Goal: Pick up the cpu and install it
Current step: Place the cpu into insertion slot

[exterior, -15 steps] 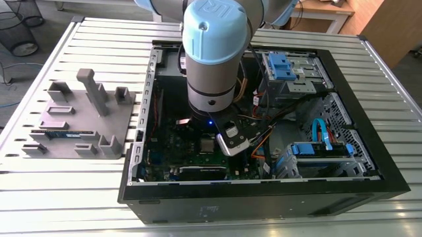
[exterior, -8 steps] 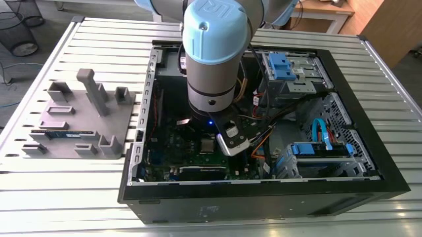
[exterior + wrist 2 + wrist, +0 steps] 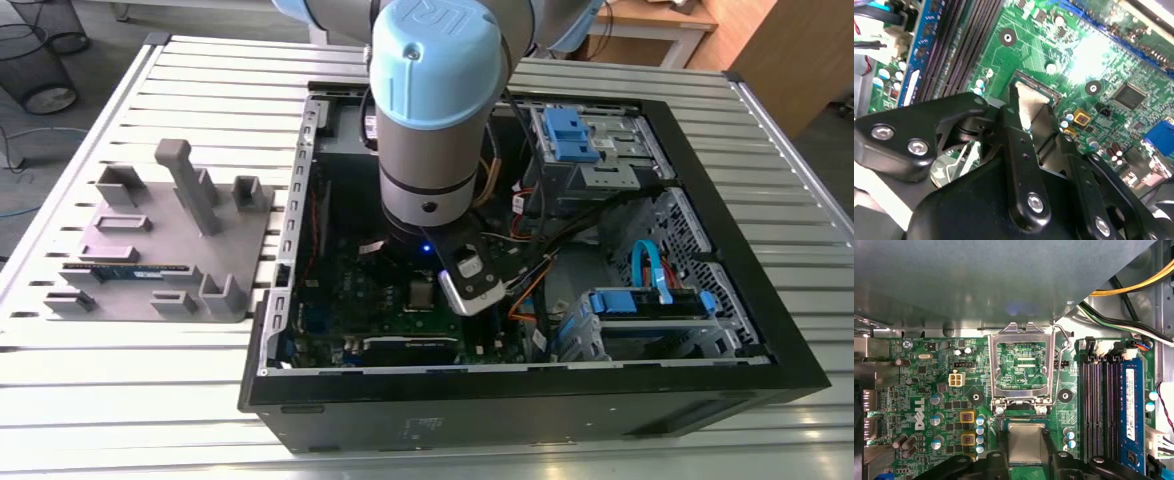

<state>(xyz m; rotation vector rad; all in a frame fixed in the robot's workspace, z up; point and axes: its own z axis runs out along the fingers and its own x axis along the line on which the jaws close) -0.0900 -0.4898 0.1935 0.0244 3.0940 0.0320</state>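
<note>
cpu (image 3: 1026, 442); thin, silvery-grey, square (in gripper (image 3: 1030, 106))

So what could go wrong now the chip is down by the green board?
The pincer grips the cpu right at its socket. If the chip goes in tilted or turned the wrong way, it may not seat and could get damaged. The hinged-open metal frame is also close by, so the pincer might knock it.
</note>
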